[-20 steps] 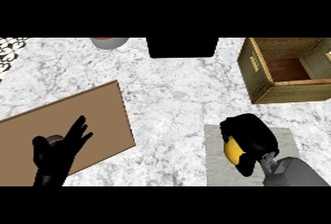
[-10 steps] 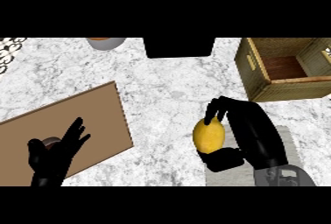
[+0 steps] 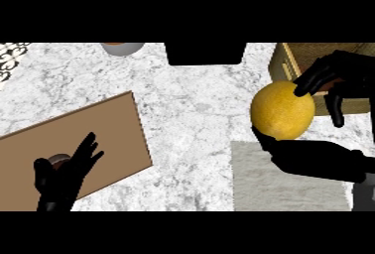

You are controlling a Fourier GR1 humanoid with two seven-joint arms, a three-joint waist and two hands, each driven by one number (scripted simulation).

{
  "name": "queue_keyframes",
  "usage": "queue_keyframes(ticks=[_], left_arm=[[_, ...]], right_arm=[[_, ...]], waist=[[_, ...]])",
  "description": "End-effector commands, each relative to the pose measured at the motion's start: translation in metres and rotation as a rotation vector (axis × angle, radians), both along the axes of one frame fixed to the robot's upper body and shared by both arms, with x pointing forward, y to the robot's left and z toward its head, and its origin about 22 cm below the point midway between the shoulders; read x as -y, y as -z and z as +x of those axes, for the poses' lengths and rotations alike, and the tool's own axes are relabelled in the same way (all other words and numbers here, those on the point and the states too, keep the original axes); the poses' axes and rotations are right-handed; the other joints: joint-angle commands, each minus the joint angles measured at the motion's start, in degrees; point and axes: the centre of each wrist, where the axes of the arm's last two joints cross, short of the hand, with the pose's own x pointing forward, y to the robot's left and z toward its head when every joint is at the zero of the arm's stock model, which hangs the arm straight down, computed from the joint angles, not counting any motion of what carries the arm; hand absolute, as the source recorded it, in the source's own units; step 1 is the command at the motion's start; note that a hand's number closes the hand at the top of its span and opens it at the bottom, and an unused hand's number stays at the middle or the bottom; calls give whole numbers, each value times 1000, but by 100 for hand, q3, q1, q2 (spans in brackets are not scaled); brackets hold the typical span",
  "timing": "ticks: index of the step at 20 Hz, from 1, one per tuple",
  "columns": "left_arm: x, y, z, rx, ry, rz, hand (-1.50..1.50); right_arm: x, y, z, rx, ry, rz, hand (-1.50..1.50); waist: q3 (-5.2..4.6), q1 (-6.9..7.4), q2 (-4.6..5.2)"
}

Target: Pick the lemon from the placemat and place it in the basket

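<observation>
lemon (image 3: 282,110): you see plain yellow, at 3 o'clock
board (image 3: 73,144): flat brown
counter (image 3: 190,99): white marble, grey veins
basket (image 3: 285,64): tan wood
hands: black

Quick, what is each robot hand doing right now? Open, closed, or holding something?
Left robot hand: open, holding nothing, over the brown board.
Right robot hand: closed around the yellow oval lemon.

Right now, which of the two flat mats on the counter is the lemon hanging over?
The grey placemat at lower right; the right hand holds the lemon above its far edge. The brown mat lies left.
</observation>
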Motion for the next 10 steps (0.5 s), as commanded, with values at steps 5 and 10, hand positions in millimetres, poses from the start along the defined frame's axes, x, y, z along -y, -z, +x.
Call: queue_keyframes(ticks=[5, 10], left_arm=[[-23, 27, -8, -180, -66, 24, 0], [-15, 31, -9, -172, -71, 26, 0]], right_arm=[[41, -77, 13, 52, 173, 73, 150], [85, -106, 36, 43, 238, 71, 150]], waist=[[-85, 41, 85], [-78, 61, 102]])
